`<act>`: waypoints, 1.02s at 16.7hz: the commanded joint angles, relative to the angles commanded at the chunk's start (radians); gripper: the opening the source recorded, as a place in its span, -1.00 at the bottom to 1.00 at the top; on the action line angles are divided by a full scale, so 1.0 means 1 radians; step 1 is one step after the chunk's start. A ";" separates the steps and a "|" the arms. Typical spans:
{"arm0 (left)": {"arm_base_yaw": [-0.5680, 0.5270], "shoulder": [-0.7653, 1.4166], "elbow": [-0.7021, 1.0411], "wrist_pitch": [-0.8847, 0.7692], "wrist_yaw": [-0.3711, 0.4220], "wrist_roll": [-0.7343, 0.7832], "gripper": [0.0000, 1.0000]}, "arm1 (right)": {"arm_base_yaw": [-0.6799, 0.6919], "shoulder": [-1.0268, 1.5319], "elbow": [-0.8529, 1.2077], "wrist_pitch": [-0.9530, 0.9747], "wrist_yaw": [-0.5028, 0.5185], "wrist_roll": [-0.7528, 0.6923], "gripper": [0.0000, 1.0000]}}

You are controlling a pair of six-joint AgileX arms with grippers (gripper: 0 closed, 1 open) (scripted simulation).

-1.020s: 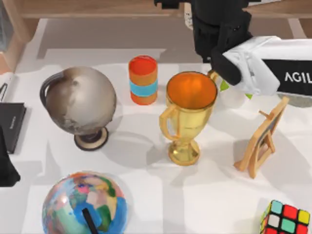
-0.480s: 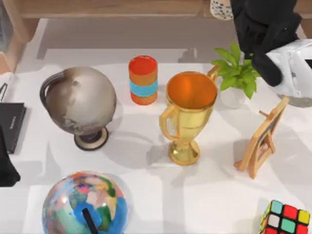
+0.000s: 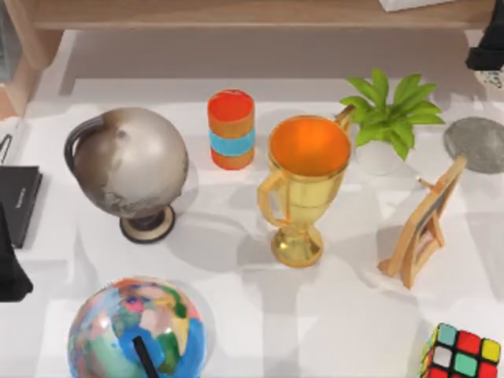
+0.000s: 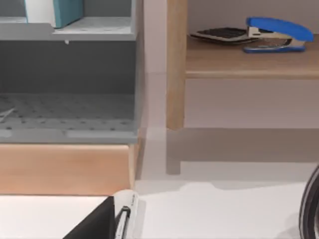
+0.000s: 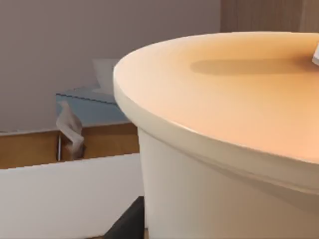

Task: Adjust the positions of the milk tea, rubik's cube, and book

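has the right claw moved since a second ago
Yes. In the top view the right claw has swung to the table's right: it was by the plant, and now sits at the right edge, past the plant.

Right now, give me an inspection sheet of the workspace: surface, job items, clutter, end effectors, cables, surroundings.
Surface: white table, crowded.
Job's things: rubik's cube at the top view's lower right corner, cut by the frame; cream milk tea close up in the right wrist view; teal book upright on a grey shelf in the left wrist view.
Clutter: grey globe, coloured globe, orange cylinder, gold trophy, potted plant, wooden photo frame, black book, grey disc.
End effectors: right end effector at the top view's right edge; fingers unclear.
Cables: nothing seen.
Surroundings: wooden shelf holding a blue stapler.
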 joint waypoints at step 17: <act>0.000 0.000 0.000 0.000 0.000 0.000 1.00 | -0.138 0.096 -0.093 0.021 -0.048 0.003 -1.00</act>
